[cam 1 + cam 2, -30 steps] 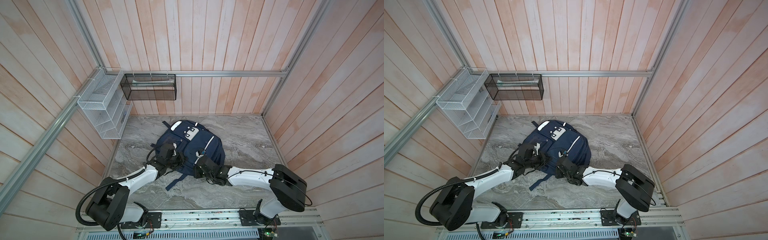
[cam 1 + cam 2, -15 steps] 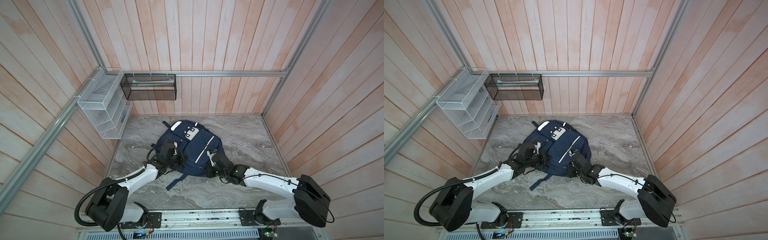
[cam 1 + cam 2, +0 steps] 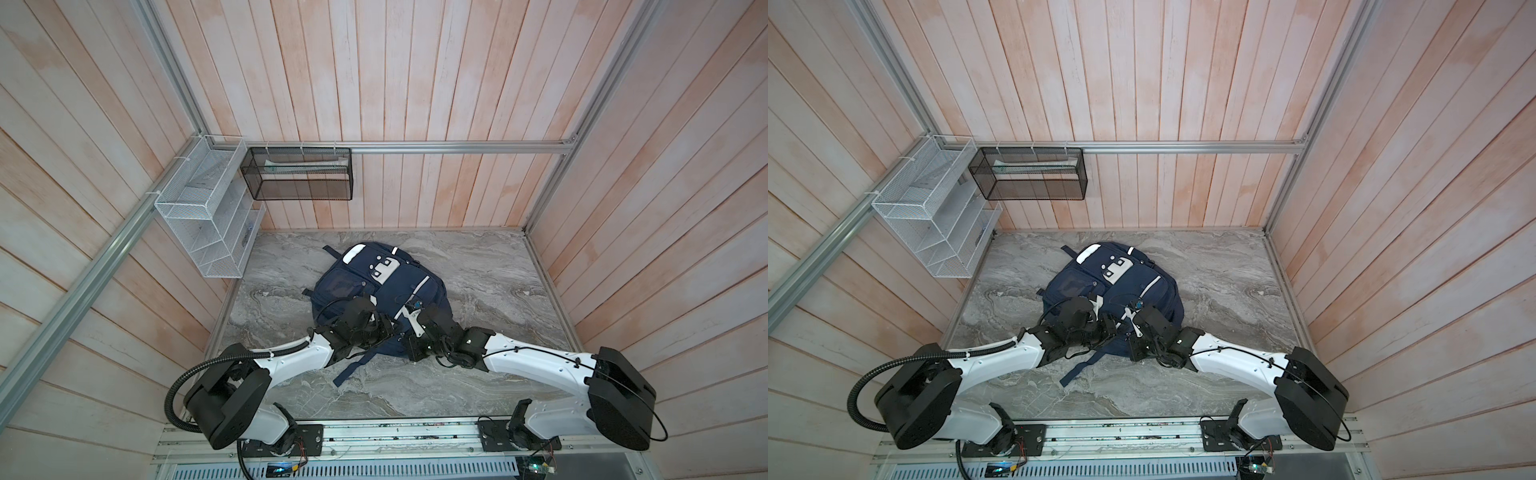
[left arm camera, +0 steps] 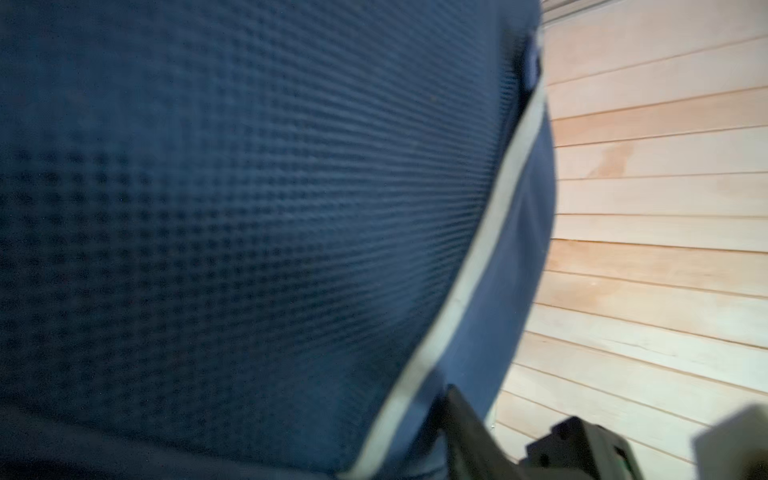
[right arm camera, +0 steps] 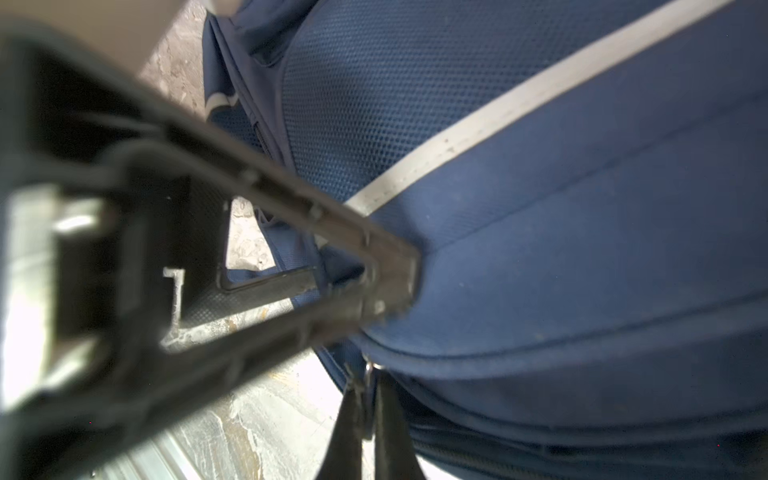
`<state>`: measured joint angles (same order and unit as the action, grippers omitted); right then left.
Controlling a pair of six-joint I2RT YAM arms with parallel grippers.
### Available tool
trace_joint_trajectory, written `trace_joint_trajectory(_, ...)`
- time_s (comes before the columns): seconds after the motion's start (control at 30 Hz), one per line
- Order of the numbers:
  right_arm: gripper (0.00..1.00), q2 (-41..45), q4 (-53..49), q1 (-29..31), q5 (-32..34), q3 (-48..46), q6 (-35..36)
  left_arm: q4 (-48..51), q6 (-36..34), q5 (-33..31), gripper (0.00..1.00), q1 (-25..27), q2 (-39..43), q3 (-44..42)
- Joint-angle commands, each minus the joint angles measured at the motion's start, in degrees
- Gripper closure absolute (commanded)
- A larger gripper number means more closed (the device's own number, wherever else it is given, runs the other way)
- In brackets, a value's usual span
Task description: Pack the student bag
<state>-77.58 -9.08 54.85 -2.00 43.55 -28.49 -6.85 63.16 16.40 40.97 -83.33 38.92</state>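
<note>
Grey marble tabletop (image 3: 490,270) is carrying the bulging navy-blue fabric backpack (image 3: 386,286) centrally, and packing is seemingly nearly done. My right gripper (image 5: 390,286) is pressing its side, jaws together; my left gripper (image 3: 380,326), I cannot tell.

One student bag (image 3: 419,286) lay at two claws: left gripper (image 3: 374,316), right gripper (image 5: 390,286) — beyond them hung one white rack (image 3: 199,216), one black basket (image 3: 299,185).

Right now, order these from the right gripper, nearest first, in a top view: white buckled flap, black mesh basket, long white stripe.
1. Long white stripe: right side of the student bag.
2. White buckled flap: its far end.
3. Black mesh basket: back wall.
</note>
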Motion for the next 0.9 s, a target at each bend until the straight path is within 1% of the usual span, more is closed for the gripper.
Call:
trace_joint_trajectory(0.0, 1.0, 0.9, -0.9, 0.3, -0.8, 1.1, 0.7, -1.5, -2.6, -0.8, 0.9, -1.8, -1.7, 3.3)
trace_joint_trajectory(0.03, 1.0, 1.6, -2.0, -0.9, 0.2, 0.6, 0.9, -0.9, -3.3, 0.0, 1.0, -2.1, -1.4, 3.3)
trace_joint_trajectory(0.07, 1.0, 2.0, -2.9, -2.5, 1.0, 0.0, 1.3, -0.9, -3.6, 1.0, 1.0, -2.4, -0.8, 2.9)
trace_joint_trajectory(0.27, 1.0, 3.9, -6.9, -17.4, 2.8, -0.7, 8.3, 3.1, -4.3, 4.7, 1.0, -2.8, 6.2, -2.2)
trace_joint_trajectory(0.3, 1.0, 3.8, -6.3, -19.9, 2.3, -0.4, 9.4, 2.6, -4.3, 5.5, 1.0, -3.1, 7.2, -3.4)
trace_joint_trajectory(0.4, 1.0, 2.6, -3.6, -27.4, -3.3, 0.5, 11.5, 0.5, -4.0, 9.6, 1.0, -4.8, 7.8, -6.4)
trace_joint_trajectory(0.43, 1.0, 1.9, -3.1, -29.2, -3.8, 1.3, 12.2, 1.0, -4.7, 10.3, 1.0, -5.4, 8.0, -6.7)
trace_joint_trajectory(0.53, 1.0, -0.9, -4.9, -32.2, -2.3, 4.3, 15.1, 3.9, -7.3, 9.2, 1.0, -6.8, 10.2, -6.8)
trace_joint_trajectory(0.57, 1.0, -1.4, -5.2, -32.6, -2.6, 4.6, 15.1, 4.8, -8.4, 9.3, 1.0, -7.8, 10.7, -6.6)
trace_joint_trajectory(0.67, 1.0, -1.8, -5.2, -31.8, -7.8, 3.3, 13.7, 5.9, -12.4, 12.2, 1.0, -14.2, 11.1, -5.0)
trace_joint_trajectory(0.7, 1.0, -1.1, -5.4, -30.2, -7.5, 2.1, 12.8, 7.2, -14.4, 12.8, 1.0, -16.8, 10.3, -3.3)
trace_joint_trajectory(0.77, 1.0, 1.0, -6.9, -25.8, -4.5, -0.1, 11.0, 10.6, -18.0, 13.2, 1.0, -21.3, 8.3, 0.5)
trace_joint_trajectory(0.87, 1.0, 4.7, -8.7, -18.8, -3.5, -3.2, 5.9, 12.4, -20.8, 13.0, 1.0, -25.6, 5.4, 4.6)
